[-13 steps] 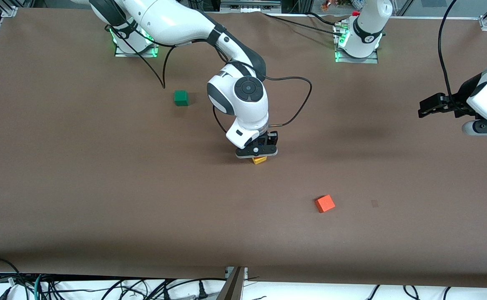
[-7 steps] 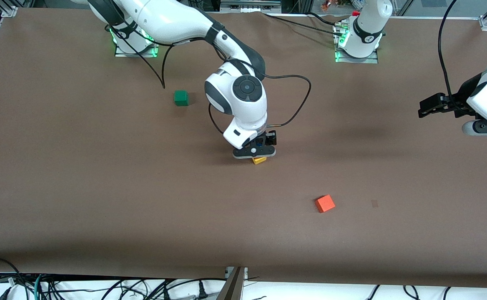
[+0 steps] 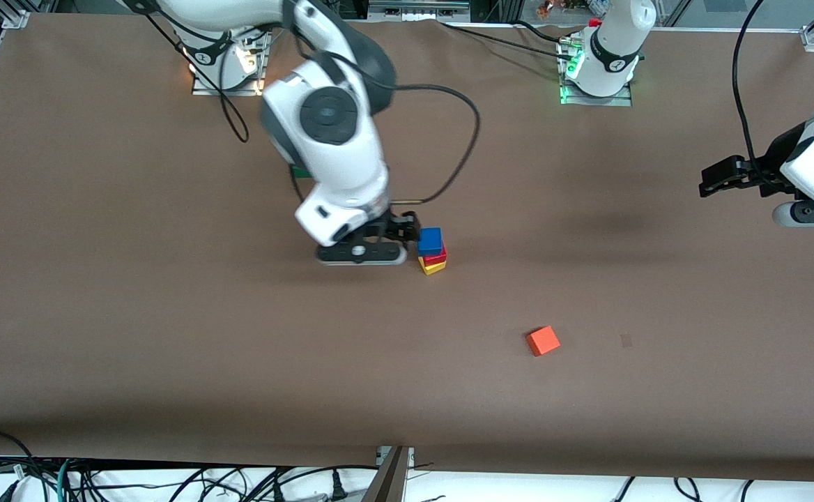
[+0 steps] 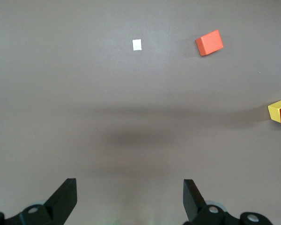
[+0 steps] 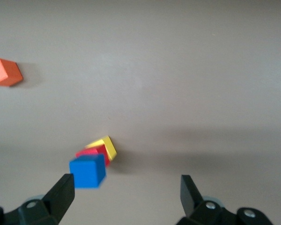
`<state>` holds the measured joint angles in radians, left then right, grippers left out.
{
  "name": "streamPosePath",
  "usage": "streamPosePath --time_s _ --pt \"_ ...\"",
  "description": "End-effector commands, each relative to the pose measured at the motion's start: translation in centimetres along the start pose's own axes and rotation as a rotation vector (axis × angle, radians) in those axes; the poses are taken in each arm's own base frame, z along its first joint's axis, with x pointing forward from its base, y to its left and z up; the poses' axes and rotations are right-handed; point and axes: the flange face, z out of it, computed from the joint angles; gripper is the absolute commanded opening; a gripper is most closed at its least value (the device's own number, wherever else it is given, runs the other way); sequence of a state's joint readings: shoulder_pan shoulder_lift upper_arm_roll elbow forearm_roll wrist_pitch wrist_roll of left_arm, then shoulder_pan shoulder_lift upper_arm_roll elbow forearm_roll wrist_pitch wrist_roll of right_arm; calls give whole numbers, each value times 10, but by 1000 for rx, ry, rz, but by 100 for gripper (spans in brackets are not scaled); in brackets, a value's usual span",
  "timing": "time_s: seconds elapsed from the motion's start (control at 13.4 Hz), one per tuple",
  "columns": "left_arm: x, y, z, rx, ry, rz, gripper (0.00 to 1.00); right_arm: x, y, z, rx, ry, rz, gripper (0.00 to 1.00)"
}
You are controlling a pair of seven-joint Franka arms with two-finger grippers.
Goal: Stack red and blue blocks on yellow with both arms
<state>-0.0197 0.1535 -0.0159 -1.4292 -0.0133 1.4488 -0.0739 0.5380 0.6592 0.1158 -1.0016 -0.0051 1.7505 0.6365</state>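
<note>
A stack stands mid-table: the yellow cube [image 3: 433, 267] at the bottom, the red block [image 3: 438, 257] on it, the blue block [image 3: 430, 241] on top. My right gripper [image 3: 362, 254] is open and empty, raised over the table just beside the stack toward the right arm's end. In the right wrist view the blue block [image 5: 87, 171], red block [image 5: 90, 153] and yellow cube [image 5: 106, 146] sit near one finger of the right gripper [image 5: 126, 190], clear of it. My left gripper [image 3: 712, 181] waits open and empty over the left arm's end of the table, and it also shows in its own wrist view [image 4: 130, 197].
An orange-red cube [image 3: 542, 341] lies nearer the front camera than the stack; it also shows in the left wrist view [image 4: 209, 42] and the right wrist view [image 5: 5, 72]. The green cube [image 3: 300, 169] is almost wholly hidden by the right arm. A small pale mark [image 4: 137, 44] is on the mat.
My right gripper has come off the stack, risen and moved toward the right arm's end, uncovering the blue and red blocks on the yellow cube. The left arm has not moved.
</note>
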Motion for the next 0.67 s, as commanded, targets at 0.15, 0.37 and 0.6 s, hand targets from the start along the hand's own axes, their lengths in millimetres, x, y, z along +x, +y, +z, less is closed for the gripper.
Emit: streamPosePath --time_s 0.15,0.37,0.6 --pt "3 0 -6 -25 7 11 100 -11 79 -68 -72 -130 32 100" --pt "3 1 -6 -25 7 11 100 -29 132 -92 -104 -140 -8 100" --pt "3 0 -6 -25 7 10 100 -44 169 -109 -100 -139 7 100"
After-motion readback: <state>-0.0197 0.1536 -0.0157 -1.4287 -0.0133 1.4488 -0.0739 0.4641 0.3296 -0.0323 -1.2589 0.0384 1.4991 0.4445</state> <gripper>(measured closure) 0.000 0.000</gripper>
